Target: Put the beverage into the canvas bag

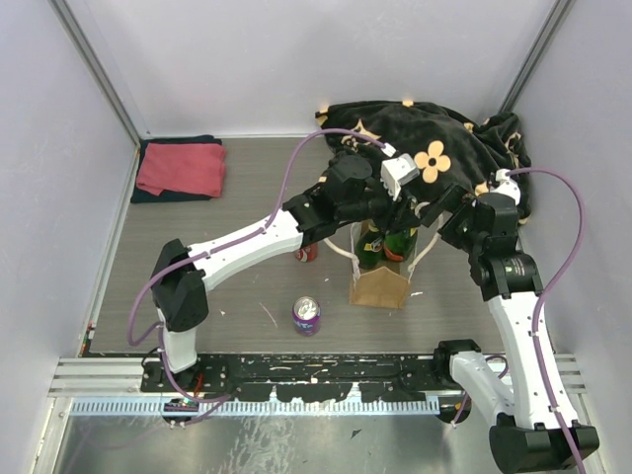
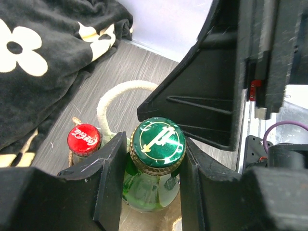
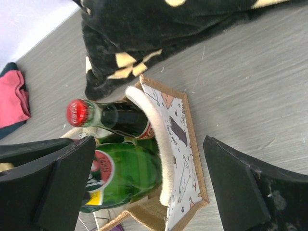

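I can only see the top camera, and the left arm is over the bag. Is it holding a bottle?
Observer: Yes. The left fingers are shut on the green bottle, just under its cap.
Operator: Is it alone in there?
Observer: No. A dark bottle with a red cap stands beside it in the canvas bag.
Operator: And the other arm?
Observer: The right fingers are wide open, holding nothing.
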Tool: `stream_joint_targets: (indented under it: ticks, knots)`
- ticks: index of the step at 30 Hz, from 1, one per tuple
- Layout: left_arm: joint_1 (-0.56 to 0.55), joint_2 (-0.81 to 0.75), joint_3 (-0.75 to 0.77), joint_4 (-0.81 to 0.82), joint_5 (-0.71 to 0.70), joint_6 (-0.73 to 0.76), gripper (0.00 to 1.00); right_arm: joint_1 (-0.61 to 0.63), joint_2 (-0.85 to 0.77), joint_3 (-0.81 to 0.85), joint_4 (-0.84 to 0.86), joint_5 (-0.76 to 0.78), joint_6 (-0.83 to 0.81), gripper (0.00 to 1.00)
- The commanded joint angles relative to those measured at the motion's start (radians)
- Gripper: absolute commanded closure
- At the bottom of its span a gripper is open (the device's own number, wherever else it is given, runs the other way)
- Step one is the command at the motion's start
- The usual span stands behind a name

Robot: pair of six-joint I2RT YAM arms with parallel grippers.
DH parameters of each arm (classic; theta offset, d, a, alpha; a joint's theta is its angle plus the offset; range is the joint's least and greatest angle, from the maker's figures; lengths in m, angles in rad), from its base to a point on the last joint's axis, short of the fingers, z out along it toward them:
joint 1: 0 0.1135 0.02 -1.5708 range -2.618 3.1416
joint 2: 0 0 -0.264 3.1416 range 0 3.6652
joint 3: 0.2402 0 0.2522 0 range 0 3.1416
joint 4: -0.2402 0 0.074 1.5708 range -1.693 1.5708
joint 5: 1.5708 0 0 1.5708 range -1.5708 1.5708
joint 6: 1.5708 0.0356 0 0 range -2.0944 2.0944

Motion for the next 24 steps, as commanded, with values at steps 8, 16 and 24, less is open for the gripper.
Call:
stream_joint_targets:
  ticks: [8, 16, 24]
  knots:
    - [0.003, -0.010, -0.023, 0.242, -0.003, -0.029, 1.00, 0.009, 0.013, 0.199, 0.029, 0.147, -0.043, 0.00]
    - [0.003, 0.002, -0.116, 0.311, -0.025, 0.004, 1.00, 0.008, 0.036, 0.197, 0.046, 0.154, -0.054, 0.00]
    - [0.002, 0.025, -0.202, 0.411, -0.032, 0.045, 1.00, 0.008, 0.048, 0.164, 0.067, 0.143, -0.055, 0.00]
